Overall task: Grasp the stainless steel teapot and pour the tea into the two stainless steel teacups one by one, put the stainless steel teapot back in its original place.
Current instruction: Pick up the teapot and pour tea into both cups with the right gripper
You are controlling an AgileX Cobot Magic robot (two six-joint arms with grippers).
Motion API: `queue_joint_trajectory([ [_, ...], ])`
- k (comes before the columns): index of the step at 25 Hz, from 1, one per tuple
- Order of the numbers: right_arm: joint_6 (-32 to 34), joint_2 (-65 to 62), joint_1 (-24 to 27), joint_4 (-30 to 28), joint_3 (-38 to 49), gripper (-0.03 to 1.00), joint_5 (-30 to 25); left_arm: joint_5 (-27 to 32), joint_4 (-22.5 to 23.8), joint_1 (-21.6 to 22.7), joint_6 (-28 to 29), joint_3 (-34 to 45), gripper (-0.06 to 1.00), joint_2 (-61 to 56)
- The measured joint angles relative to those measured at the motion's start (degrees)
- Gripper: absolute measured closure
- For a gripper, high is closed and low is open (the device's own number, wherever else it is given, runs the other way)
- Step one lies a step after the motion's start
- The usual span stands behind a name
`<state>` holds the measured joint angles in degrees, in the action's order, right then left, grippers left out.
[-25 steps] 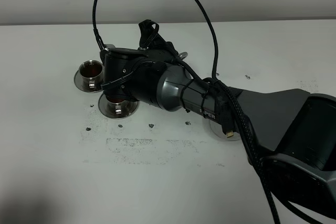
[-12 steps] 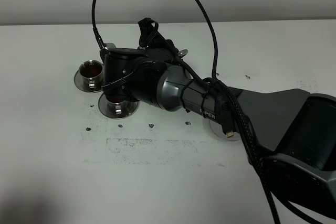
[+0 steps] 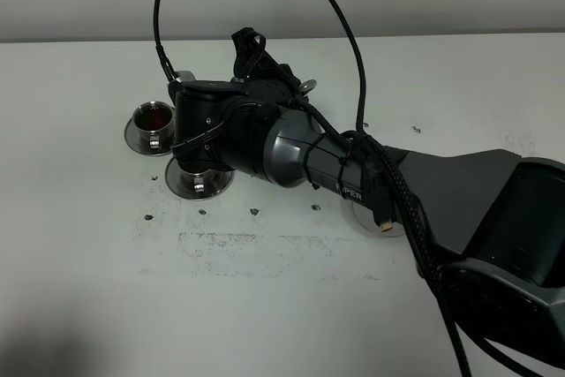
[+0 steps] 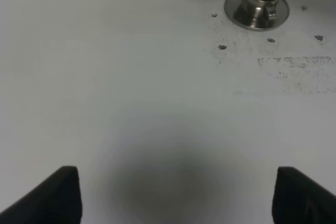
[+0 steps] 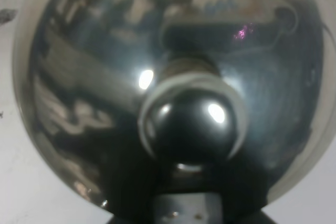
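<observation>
My right arm (image 3: 291,152) blocks the table's middle and part of the nearer teacup (image 3: 154,123), while the white table (image 3: 265,306) lies open nearer.

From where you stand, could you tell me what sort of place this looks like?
Probably a robot test bench rather than a kitchen: a bare white table scuffed with dark marks, a cabled robot arm, and only steel teacups on saucers and a steel teapot.

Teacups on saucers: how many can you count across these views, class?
2: one teacup at the table's far left with dark tea; the second teacup nearer the camera, partly under the right arm. More may be hidden.
</observation>
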<state>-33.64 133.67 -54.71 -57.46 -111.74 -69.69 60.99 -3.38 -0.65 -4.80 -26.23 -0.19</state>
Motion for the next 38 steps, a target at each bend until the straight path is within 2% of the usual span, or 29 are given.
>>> queue_joint_trajectory([
  [38, 0.97, 0.00, 0.00, 2.40, 0.00, 0.80, 0.00, 0.00, 0.00, 0.00, 0.00, 0.00, 0.22, 0.00],
])
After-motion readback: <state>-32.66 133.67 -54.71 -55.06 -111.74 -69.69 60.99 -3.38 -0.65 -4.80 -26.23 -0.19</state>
